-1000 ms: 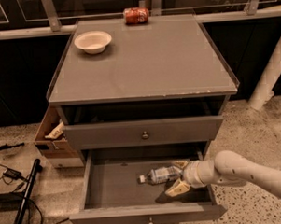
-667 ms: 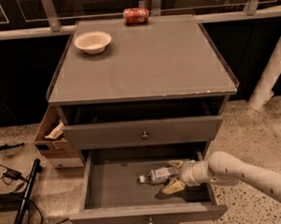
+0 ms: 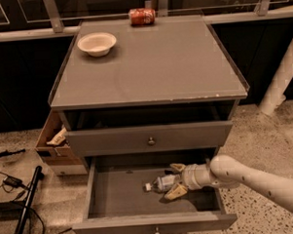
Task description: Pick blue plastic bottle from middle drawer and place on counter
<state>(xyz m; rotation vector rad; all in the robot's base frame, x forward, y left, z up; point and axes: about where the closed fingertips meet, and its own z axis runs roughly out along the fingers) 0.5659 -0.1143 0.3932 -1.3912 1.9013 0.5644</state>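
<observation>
- The gripper (image 3: 170, 182) has crept leftward along the open middle drawer (image 3: 116, 196) over the last second, coming in from the drawer's right side
- Its two tan fingers (image 3: 176, 191) now stand apart on either side of the blue plastic bottle (image 3: 159, 183); a second ago they were around the bottle's base
- The spread is wide, enough to take the bottle's body between; I cannot tell whether either pad touches the plastic yet
- The bottle has not moved: it lies on its side on the drawer floor, right of centre, white cap pointing toward the drawer's left edge, base toward the arm
- My reading is that the approach is finished and the squeeze comes next; nothing is lifted, so the carry up to the counter (image 3: 154, 70) remains undone
- The upper drawer front (image 3: 186, 135) overhangs the back of the open drawer, so the lift probably has to come out forward before rising
- On the counter, a white bowl (image 3: 97, 43) sits near the back left corner and a red soda can (image 3: 141, 16) lies at the middle of the back edge; the front half is bare
- Writing: the can shows pale marks on red that I cannot read, and the bottle's pale label gives no legible word
</observation>
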